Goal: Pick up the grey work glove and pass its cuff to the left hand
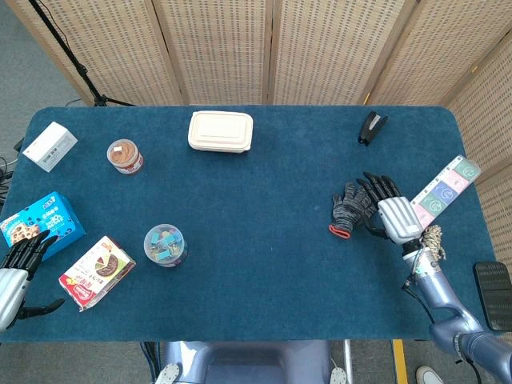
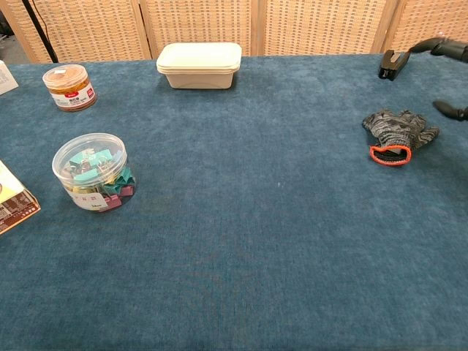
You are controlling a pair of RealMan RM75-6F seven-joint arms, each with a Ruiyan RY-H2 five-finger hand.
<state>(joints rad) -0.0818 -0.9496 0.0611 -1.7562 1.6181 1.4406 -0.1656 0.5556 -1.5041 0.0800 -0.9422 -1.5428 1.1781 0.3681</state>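
The grey work glove [image 1: 350,210] lies flat on the blue table, its orange-edged cuff [image 1: 339,232] pointing toward the near edge. In the chest view the glove [image 2: 398,131] sits at the far right. My right hand [image 1: 386,214] hovers just right of the glove with its fingers spread and nothing in them; only its dark fingertips [image 2: 447,110] reach into the chest view, clear of the glove. My left hand [image 1: 18,268] is at the table's near-left corner, fingers apart, holding nothing.
A cream lunchbox [image 1: 220,131] and a black stapler [image 1: 371,127] stand at the back. A clip jar [image 1: 165,245], a brown jar [image 1: 126,156] and snack boxes [image 1: 97,271] fill the left side. A pastel box [image 1: 440,194] and a rope coil [image 1: 428,254] lie right of my right hand.
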